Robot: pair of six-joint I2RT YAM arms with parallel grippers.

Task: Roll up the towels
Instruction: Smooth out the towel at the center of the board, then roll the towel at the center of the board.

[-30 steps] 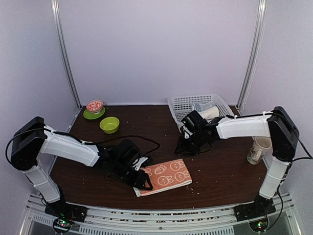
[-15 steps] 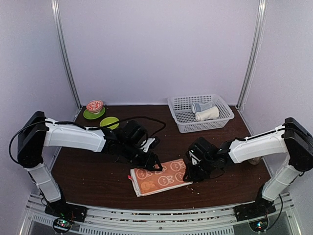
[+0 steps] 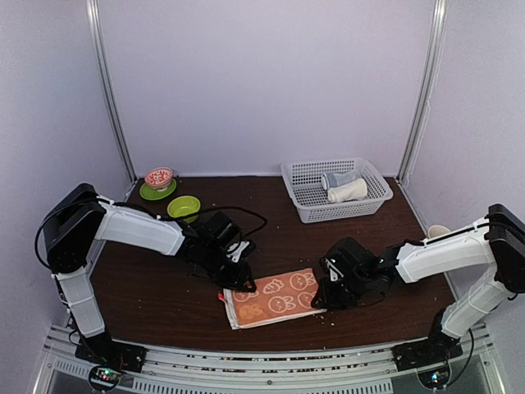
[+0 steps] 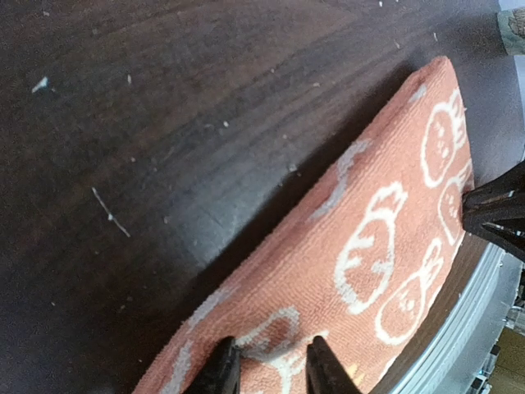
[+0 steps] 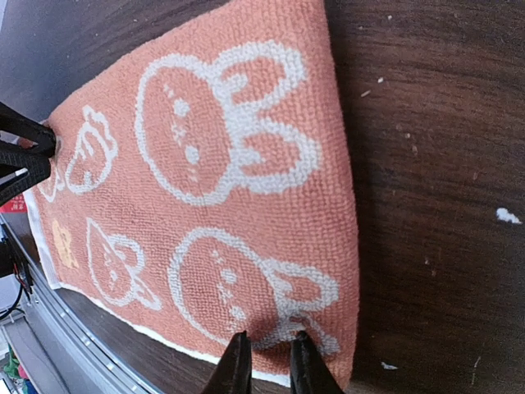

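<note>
Cream towel point(image 3: 347, 192) looks rolled, in basket point(image 3: 344, 212) far right. Orange towel point(image 3: 275, 298) lies flat near centre, not rolled. L gripper point(image 3: 243, 286) at its left corner, R gripper point(image 3: 318, 302) at its right edge. Both jaws narrow over cloth, can't tell if pinched. Approx half done.

left gripper point(image 3: 244, 286) and right gripper point(image 3: 321, 302) moved onto orange towel's point(image 3: 276, 299) ends

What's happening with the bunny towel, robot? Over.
Left gripper at left end of orange towel. Right gripper at right end. Towel flat, not yet rolled. Nothing on it.
</note>
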